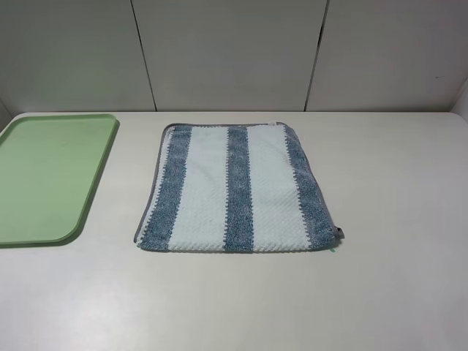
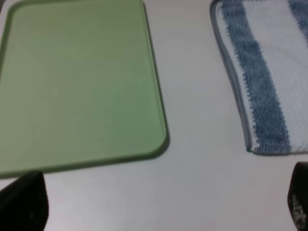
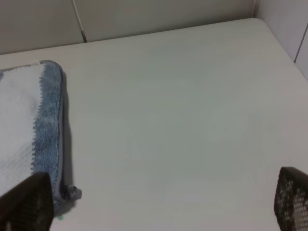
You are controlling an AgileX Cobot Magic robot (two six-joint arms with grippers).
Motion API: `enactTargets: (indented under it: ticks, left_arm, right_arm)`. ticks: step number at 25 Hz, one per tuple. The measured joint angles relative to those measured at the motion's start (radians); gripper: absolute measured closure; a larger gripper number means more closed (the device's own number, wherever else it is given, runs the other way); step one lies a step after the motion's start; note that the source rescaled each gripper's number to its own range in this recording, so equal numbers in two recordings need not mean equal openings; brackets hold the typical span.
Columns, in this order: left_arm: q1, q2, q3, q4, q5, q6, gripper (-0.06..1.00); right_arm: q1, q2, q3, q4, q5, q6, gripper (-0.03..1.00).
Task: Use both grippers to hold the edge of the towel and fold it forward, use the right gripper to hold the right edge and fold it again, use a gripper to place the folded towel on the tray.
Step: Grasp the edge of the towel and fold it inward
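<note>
Left gripper [image 2: 161, 207] and right gripper [image 3: 159, 202], jaws wide and empty, hover nearest. Beyond, the towel [image 1: 238, 190] lies flat mid-table; its near edge [image 1: 234, 250] is best pinched evenly at both corners. The tray [image 1: 51, 175] sits apart, far left.

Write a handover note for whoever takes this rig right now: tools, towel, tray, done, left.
Left tool: open, empty, over the table between tray and towel.
Right tool: open, empty, off the towel's right edge.
Position: the towel lies flat on the table, apart from the tray to its left; the tray's visible part is bare.
Done: unclear; the hem on the towel's left side looks doubled, so one fold may be in.
Left: any remaining fold, then towel onto tray.
</note>
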Motion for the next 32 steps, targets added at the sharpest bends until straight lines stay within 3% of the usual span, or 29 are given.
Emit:
enactTargets:
  ticks: [7,15,21,26,32]
  left_arm:
    - [0.0,0.153,-0.075,0.0,-0.03,0.0,-0.05]
    - [0.001,0.496,-0.212,0.0,-0.09,0.048,-0.04]
    - [-0.014,0.719,-0.33,0.001,-0.207,0.087,-0.04]
    - [-0.142,0.884,-0.422,0.028,-0.27,0.132,-0.04]
    - [-0.345,1.105,-0.525,0.184,-0.29,0.127,-0.04]
  right_arm:
    - [0.0,0.186,-0.065,0.001,-0.054,0.0,-0.03]
    - [0.0,0.452,-0.196,0.01,-0.062,0.0,-0.03]
    - [0.0,0.653,-0.308,0.019,-0.048,-0.017,-0.03]
    - [0.0,0.818,-0.383,0.019,-0.046,-0.084,-0.03]
    - [0.0,0.986,-0.469,0.02,-0.079,-0.151,-0.03]
